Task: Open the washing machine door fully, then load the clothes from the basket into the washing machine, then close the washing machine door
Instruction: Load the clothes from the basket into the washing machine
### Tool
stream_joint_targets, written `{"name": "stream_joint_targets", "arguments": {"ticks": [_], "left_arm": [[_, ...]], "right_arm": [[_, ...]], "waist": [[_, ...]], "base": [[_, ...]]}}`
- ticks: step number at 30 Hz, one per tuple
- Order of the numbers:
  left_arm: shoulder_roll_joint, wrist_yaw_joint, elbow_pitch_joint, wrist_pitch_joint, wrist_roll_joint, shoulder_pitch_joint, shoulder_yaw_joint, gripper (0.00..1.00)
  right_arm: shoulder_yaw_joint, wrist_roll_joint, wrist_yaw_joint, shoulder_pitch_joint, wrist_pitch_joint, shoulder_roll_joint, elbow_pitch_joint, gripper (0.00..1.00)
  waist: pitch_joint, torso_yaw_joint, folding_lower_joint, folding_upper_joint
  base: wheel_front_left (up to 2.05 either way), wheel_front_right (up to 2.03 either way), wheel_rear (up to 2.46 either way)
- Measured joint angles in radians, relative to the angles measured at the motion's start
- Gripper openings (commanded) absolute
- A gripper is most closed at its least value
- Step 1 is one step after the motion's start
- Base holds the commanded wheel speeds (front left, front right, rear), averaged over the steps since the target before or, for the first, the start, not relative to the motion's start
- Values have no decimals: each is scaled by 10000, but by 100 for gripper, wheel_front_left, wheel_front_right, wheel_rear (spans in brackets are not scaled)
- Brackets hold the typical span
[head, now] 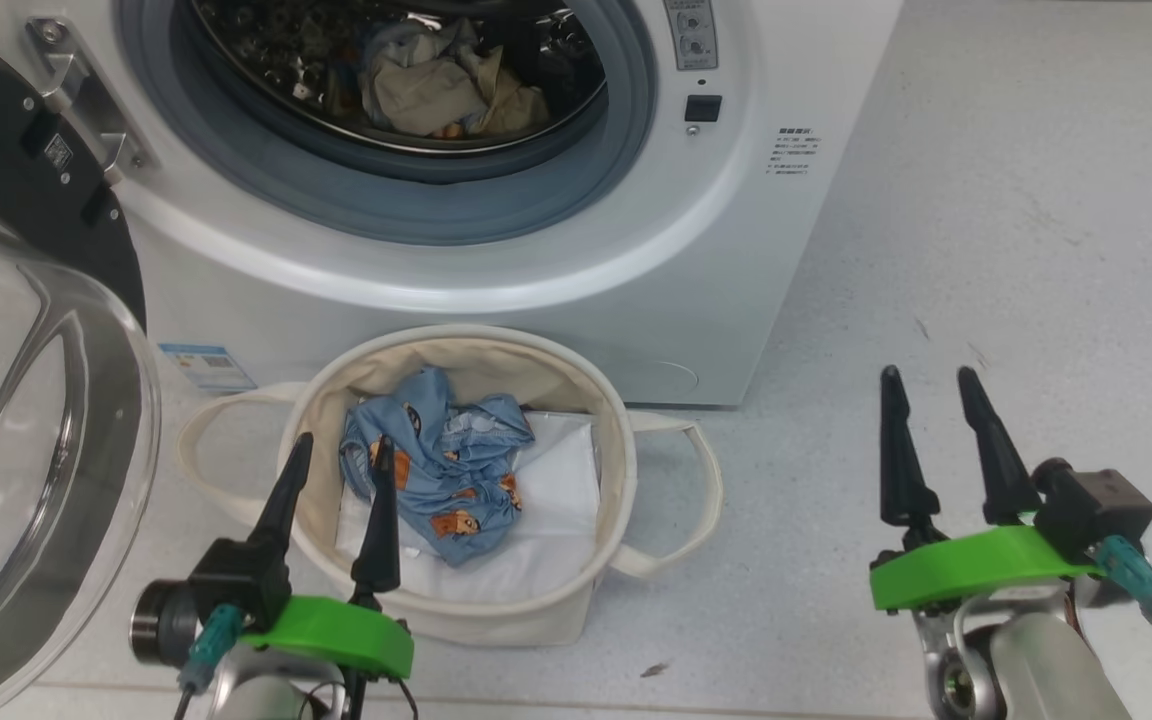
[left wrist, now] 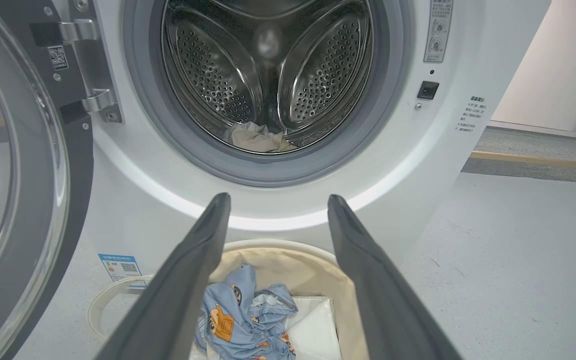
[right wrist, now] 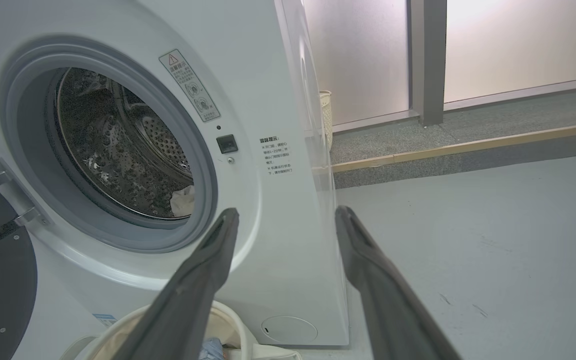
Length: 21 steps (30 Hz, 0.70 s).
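A pale grey speckled floor (head: 1036, 250) lies under everything. In the right wrist view a wood-coloured strip (right wrist: 468, 145) edges a raised step in front of frosted wall panels (right wrist: 363, 55).

At the far left the washing machine door (head: 36, 420) stands wide open on its metal hinge (head: 86, 100). Its black rim is at the top and the clear glass bowl bulges toward the head camera. Next to it is the washing machine (head: 556, 290), with a small blue label (head: 206, 365) at its lower left corner. A grey rubber gasket (head: 416, 200) rings the steel drum (left wrist: 268, 65). Part of the clothes, a crumpled cream piece (head: 436, 90), lies at the bottom of the drum.

The left fingers (head: 284, 495) are spread apart and hold nothing. They hang over the near left rim of the basket (head: 626, 440), with the tips pointing toward its contents. The basket stands upright on the floor just in front of the machine, below the opening, its 2 looped handles lying out to either side. Inside it the light blue cloth (head: 446, 460), printed with orange-brown bears, sits bunched on a flat white sheet (head: 556, 500).

Well to the right, the right fingers (head: 898, 440) are also spread apart and empty. They are over bare floor, near the machine's right front corner.
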Motion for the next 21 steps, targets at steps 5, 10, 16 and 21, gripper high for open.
{"name": "stream_joint_targets", "arguments": {"ticks": [5,10,16,21], "left_arm": [[-2,-2,2,0,0,31,-121,100],[-2,-2,59,0,-2,33,-169,100],[0,2,234,0,-2,38,-199,100],[0,48,301,0,-15,38,-219,100]], "right_arm": [[-198,-201,0,0,0,-2,284,100],[-190,-205,0,0,0,-2,376,100],[-188,-207,0,-1,0,-2,431,100],[-127,-207,0,-1,0,-2,364,100]], "waist": [[-64,-22,0,0],[-92,-33,0,0],[-150,-46,0,0],[-174,-40,0,0]], "base": [[0,0,0],[0,0,0],[0,0,0],[0,0,0]]}}
